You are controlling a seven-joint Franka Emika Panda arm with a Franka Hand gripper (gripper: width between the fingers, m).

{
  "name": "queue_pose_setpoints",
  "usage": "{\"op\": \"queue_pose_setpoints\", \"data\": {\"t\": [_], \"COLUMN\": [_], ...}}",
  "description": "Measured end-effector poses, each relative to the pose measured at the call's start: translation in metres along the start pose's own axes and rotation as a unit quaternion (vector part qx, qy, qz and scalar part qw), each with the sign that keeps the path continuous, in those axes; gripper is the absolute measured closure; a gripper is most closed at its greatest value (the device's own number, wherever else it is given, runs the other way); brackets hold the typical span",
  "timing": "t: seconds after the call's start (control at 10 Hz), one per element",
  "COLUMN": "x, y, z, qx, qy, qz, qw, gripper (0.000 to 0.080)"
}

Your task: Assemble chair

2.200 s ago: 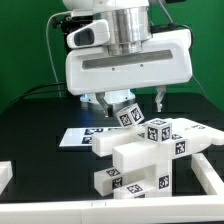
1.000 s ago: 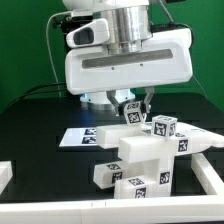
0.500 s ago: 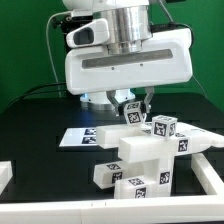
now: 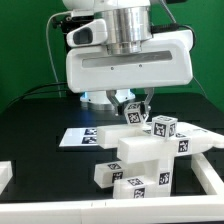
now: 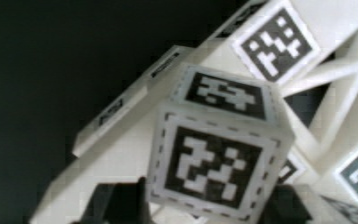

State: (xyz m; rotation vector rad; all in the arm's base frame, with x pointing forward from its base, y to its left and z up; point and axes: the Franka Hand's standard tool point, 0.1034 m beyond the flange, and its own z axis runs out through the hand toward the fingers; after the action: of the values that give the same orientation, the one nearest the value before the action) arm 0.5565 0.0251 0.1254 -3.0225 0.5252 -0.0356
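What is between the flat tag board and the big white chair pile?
Only bare black table between the marker board and the chair, as the exterior view shows.

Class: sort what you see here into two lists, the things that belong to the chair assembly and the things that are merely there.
Belong to the job:
- the chair, stacked white tagged pieces
- the small tagged block at the tool, also close up in the wrist view

Merely there:
- the marker board, flat on the table
- the black table
- white pieces at the lower corners, purpose unclear

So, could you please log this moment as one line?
gripper: closed around small white tagged block | block: atop chunky white plastic chair assembly | marker board: behind
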Motion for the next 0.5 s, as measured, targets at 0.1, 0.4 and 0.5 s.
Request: {"op": "queue_pose_setpoints", "data": {"t": [0.1, 0.4, 0.5], "x": [-0.0002, -0.0003, -0.0007], "y": [-0.0004, 0.0022, 0.0026], "z": [0.0003, 0.0009, 0.0018], "qx": [0.000, 0.003, 0.008], "qy": [0.000, -0.002, -0.002], "qz": [0.041, 0.173, 0.236], "qw": [0.999, 0.985, 0.972], "gripper": [0.0521, 0.0521, 0.0521]}}
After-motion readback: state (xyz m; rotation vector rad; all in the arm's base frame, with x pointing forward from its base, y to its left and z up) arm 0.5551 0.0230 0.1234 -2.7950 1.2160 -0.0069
